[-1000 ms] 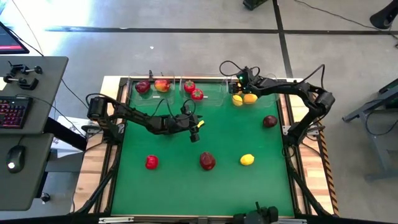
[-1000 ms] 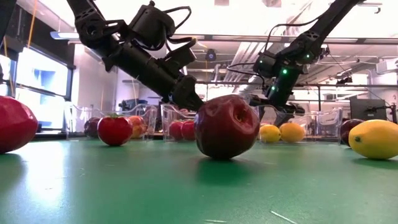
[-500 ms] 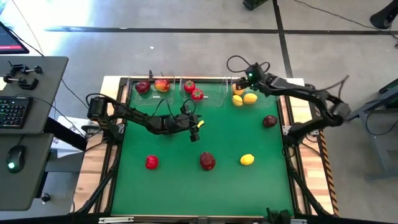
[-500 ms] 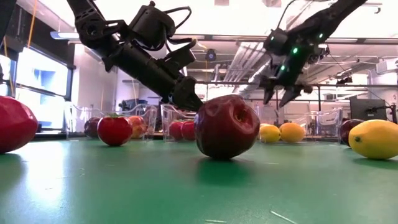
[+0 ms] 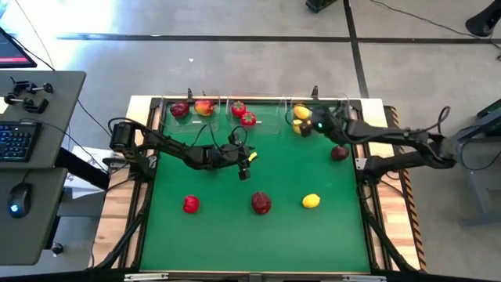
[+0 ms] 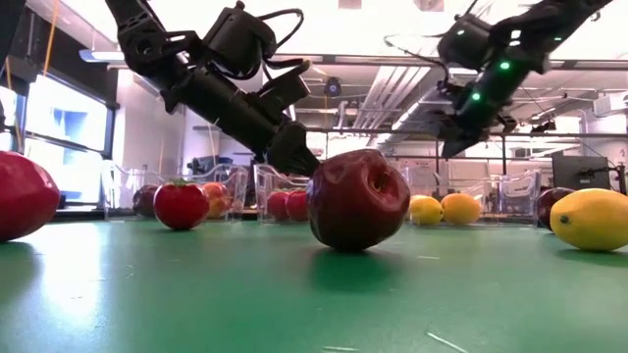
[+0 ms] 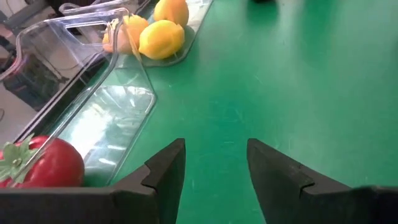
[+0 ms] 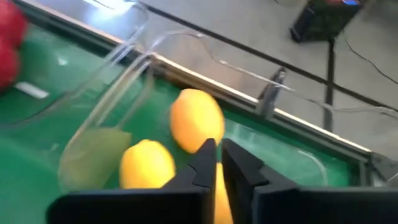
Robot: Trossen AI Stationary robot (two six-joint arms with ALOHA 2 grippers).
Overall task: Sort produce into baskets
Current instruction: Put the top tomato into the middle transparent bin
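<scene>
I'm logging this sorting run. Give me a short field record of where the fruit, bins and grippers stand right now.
left bin: two apples
middle bin: two red green-topped fruits
right bin: lemons, partly hidden by the arm from above
loose on mat: red fruit, dark apple, lemon, dark apple
left gripper: jaws open, empty, above the mat beside the middle bin
right gripper: jaws shut, empty, raised above the right bin
</scene>
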